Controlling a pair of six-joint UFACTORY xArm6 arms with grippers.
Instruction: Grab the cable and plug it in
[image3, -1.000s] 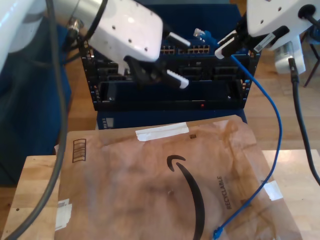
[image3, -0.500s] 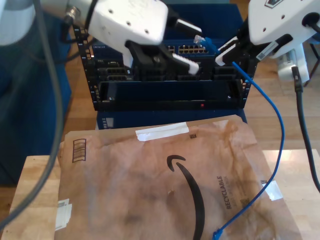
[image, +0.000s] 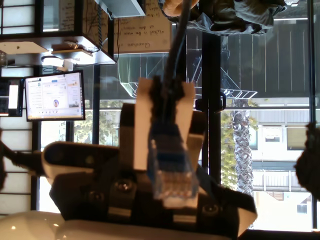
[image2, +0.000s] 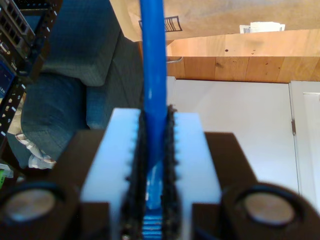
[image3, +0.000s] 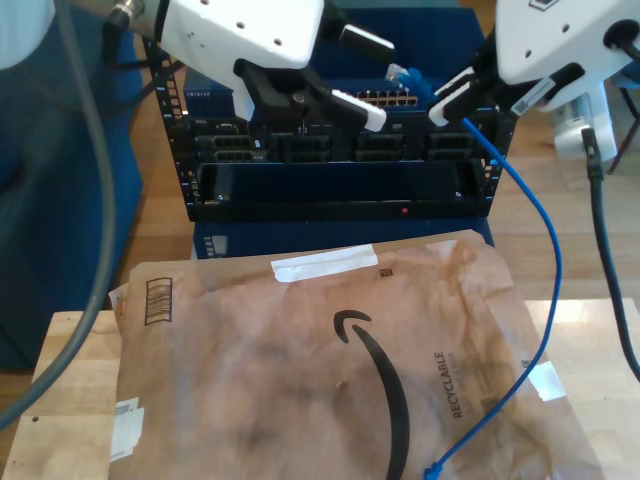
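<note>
The cable is thin and bright blue. It runs from the brown paper up to my second gripper, which is shut on it at the exterior view's upper right. Its clear plug sticks out past the fingers toward the rack's port row. In the second wrist view the cable lies clamped between the white pads. The first wrist view faces that plug between the second gripper's white fingers. My first gripper stands open in front of the rack, just left of the plug in the exterior view.
A black network rack stands behind the wooden table. A brown paper mailer covers most of the table, and the cable's other plug lies on it. A thick black robot cable hangs at the exterior view's right.
My first gripper has risen, from in front of the rack's lower shelves to the level of the port row, staying open. My second gripper and the plug have barely moved.
</note>
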